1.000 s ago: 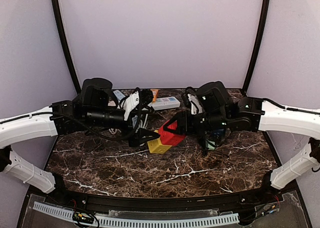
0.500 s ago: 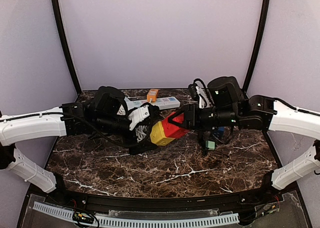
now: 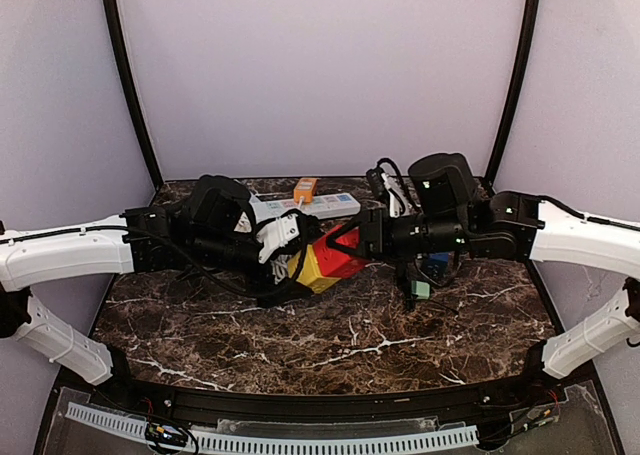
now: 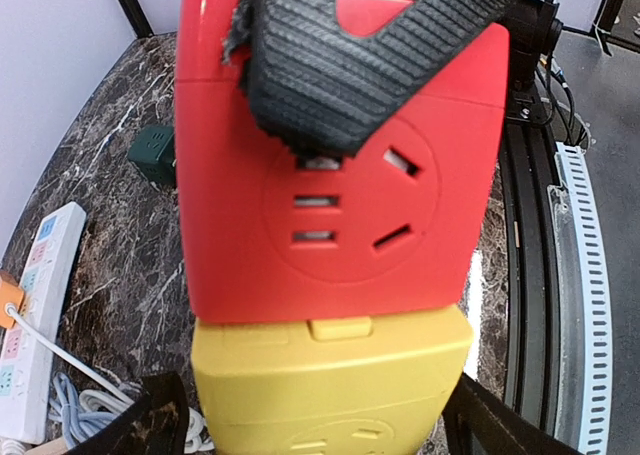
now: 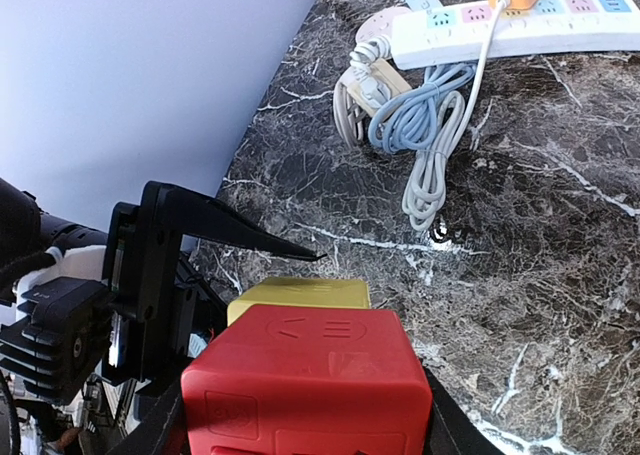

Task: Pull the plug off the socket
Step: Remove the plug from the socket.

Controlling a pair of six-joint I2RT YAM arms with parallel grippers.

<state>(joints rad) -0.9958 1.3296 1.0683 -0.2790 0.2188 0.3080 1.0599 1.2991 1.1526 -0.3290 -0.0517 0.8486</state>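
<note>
A red socket cube (image 3: 347,256) and the yellow plug cube (image 3: 312,272) joined to it hang above the marble table. My right gripper (image 3: 338,251) is shut on the red cube (image 5: 310,385), whose sides fill the space between its fingers. One ribbed finger (image 4: 340,65) crosses the red face (image 4: 330,175). My left gripper (image 3: 303,265) stands open around the yellow cube (image 4: 330,375), a finger on each side. A narrow gap shows at its left finger (image 4: 150,420), and the right finger looks close against the cube. The yellow cube (image 5: 300,293) shows beyond the red one.
A white power strip (image 3: 318,206) with an orange plug (image 3: 305,189) lies along the back edge, with coiled cables (image 5: 420,125) beside it. A small green block (image 3: 420,289) and a blue one (image 3: 435,268) lie under the right arm.
Both arms have come together. The right gripper raised and turned the joined cubes, and the left gripper came around the yellow cube and its jaws have narrowed.
</note>
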